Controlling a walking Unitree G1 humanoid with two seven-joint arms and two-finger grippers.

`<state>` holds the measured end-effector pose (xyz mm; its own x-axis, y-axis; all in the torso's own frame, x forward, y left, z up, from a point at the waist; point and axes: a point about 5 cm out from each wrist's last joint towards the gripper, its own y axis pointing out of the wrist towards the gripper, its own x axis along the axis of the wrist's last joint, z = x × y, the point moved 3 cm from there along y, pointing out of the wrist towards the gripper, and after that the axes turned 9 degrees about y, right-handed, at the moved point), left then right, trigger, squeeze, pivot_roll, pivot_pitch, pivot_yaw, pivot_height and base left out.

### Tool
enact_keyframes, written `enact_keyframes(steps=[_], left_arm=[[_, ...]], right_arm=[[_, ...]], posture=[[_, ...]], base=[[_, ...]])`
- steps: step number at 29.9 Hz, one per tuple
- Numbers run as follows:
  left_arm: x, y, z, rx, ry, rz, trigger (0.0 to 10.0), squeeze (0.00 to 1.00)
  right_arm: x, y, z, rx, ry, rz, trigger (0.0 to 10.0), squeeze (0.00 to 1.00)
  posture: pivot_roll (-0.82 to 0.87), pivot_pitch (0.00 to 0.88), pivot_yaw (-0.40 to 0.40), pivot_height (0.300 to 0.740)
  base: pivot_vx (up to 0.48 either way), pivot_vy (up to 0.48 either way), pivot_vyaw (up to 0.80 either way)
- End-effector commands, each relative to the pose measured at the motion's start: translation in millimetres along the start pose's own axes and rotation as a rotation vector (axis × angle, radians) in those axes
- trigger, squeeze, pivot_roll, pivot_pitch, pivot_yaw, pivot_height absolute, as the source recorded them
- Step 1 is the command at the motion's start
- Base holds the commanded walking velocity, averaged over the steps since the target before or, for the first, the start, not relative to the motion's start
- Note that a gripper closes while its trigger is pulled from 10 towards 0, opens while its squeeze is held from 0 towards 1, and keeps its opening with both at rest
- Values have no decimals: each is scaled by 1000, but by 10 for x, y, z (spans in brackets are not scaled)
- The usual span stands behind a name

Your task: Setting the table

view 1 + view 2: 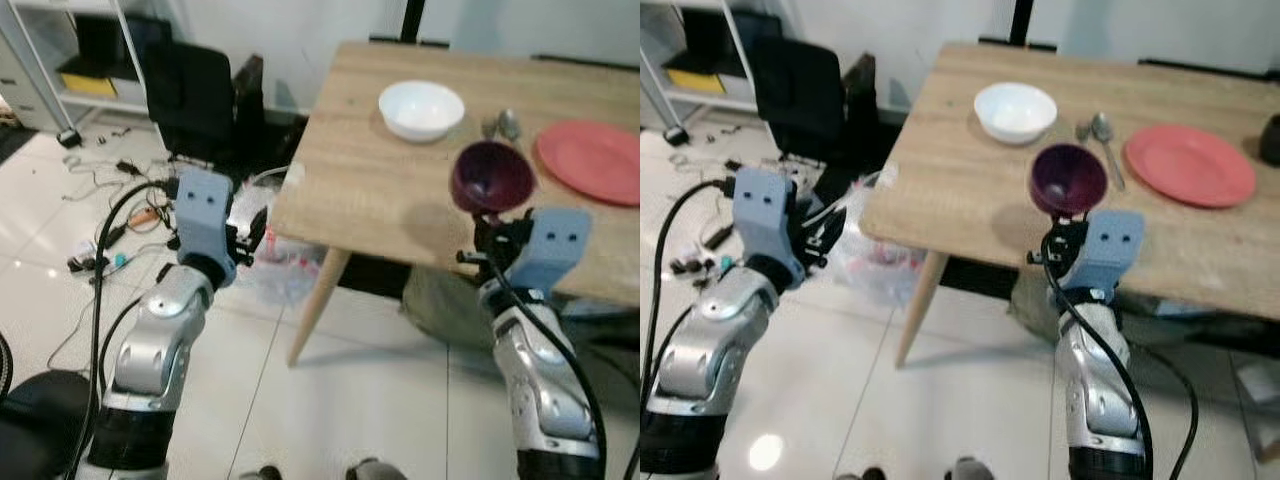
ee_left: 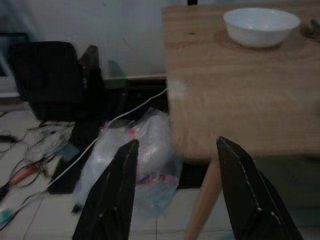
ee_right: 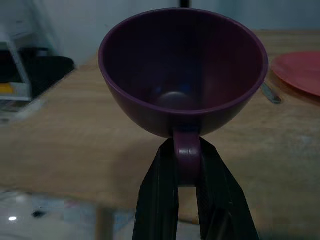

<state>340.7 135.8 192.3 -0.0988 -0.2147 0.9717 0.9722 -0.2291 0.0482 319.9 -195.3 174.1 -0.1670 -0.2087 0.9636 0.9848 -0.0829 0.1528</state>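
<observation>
Right claw clamped on empty purple cup handle above table, left claw open, white bowl empty.

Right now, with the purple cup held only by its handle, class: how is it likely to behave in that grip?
The purple cup looks rigid and probably light, likely plastic. The right gripper pinches only the handle, so the wide bowl may swing or tip. It looks empty, so nothing should spill.
</observation>
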Motion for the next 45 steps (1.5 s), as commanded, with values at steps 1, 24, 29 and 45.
enact_keyframes(steps=[1, 24, 29, 45], left_arm=[[-56, -23, 12, 4, -5, 18, 10000, 0], [-59, -13, -11, -3, -9, 18, 10000, 0], [-59, -11, -9, -2, -12, 18, 10000, 0], [-79, 23, 34, 35, -43, 44, 10000, 0]], right_arm=[[-8, -12, 28, 10, 2, 3, 10000, 0], [-15, -21, 12, 5, -3, 7, 10000, 0], [-14, -20, 12, 4, -2, 6, 10000, 0], [2, -19, 32, 12, 11, -4, 10000, 0]], posture=[[-165, 20, 84, 740], [-171, 22, 86, 740], [-170, 22, 86, 740], [-172, 20, 88, 740]], base=[[-352, 0, 0], [-350, 0, 0], [-322, 0, 0], [-47, 0, 0]])
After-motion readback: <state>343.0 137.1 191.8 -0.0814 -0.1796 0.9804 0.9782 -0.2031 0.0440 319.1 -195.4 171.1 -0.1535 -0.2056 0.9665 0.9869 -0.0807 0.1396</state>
